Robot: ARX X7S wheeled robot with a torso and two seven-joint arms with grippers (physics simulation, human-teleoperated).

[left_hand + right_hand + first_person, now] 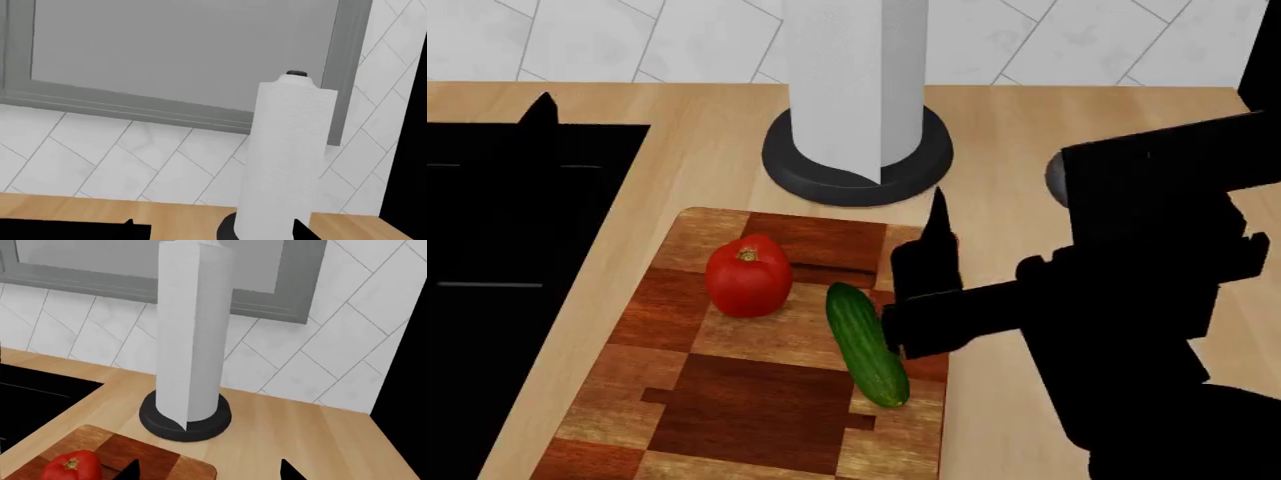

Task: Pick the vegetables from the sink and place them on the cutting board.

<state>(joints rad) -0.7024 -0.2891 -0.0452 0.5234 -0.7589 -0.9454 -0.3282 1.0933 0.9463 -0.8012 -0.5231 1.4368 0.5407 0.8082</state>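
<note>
Left gripper [213,232] barely in frame, only two dark fingertips at the left wrist view's edge, well apart, nothing between them; aimed at paper towel roll [283,160] and tiled wall. Sink [507,250] black, along countertop's left edge, no vegetables visible inside. Tomato [749,275] resting upright on cutting board [747,420], toward its far left part. Cucumber [868,343] lying flat beside it, near board's right edge, apart from tomato. Right gripper [928,285] hovering just past cucumber's right side, fingers spread, holding nothing. Both vegetables placed; task looks finished. Next: lift right arm clear without nudging cucumber.
</note>
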